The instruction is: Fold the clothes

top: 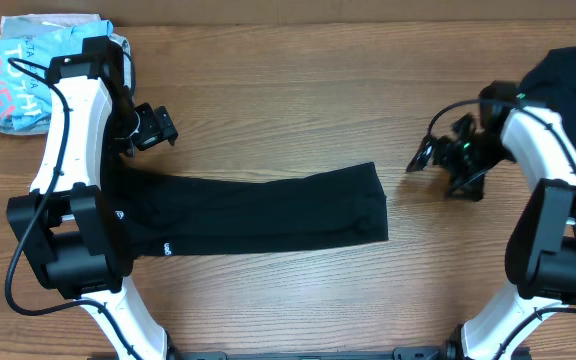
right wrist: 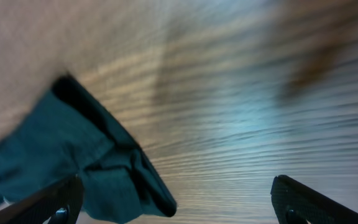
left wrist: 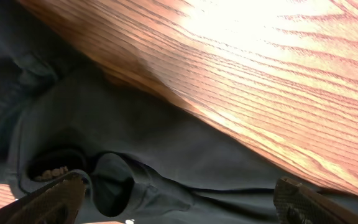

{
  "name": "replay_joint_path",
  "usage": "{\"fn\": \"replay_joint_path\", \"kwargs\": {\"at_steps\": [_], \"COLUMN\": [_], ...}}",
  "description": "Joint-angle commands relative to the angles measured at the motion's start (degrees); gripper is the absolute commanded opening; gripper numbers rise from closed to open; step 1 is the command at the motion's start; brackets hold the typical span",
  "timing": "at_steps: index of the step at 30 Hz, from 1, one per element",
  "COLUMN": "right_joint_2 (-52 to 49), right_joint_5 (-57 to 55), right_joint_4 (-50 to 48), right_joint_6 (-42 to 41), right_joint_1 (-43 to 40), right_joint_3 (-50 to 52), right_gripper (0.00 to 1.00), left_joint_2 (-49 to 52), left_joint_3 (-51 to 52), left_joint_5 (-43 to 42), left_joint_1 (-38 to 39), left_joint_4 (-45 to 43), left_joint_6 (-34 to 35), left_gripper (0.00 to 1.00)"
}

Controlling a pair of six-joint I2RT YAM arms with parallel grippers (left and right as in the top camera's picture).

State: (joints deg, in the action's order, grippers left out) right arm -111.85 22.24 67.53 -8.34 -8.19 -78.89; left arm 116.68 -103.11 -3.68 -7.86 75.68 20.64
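A: Shirt [top: 268, 210]?
B: Long folded strip, flat on desk [top: 298, 90], middle.
A: Jaws?
B: L gripper [top: 158, 127] jaws spread, empty, near shirt's left end. R gripper [top: 423, 158] spread too, empty, near the right end.

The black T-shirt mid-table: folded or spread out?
Partly folded: the T-shirt lies as one long narrow band across the table, with a sleeve sticking out at the left end, and is not yet folded short.
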Motion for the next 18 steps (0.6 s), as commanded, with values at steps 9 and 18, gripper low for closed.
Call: {"fn": "replay_joint_path", "kwargs": {"at_steps": [9,18], "right_joint_2": [0.3,0.3], "right_joint_5": [8.5,11.6], "right_joint_4": [-5.6,-10.8], "right_joint_6": [3.8,3.7], "right_joint_1": [8.3,14.6], "right_joint_3": [10.4,16.3], "right_gripper": [1.00,0.66], "left_joint_2": [0.3,0.3], "left_joint_3": [-0.9,-0.9], "left_joint_5": [-1.9,-1.9], "left_joint_1": [0.9,2.7], "left_joint_4": [0.6,0.5], "left_joint_6": [-0.5,-0.5], "left_gripper": [1.00,1.00]}}
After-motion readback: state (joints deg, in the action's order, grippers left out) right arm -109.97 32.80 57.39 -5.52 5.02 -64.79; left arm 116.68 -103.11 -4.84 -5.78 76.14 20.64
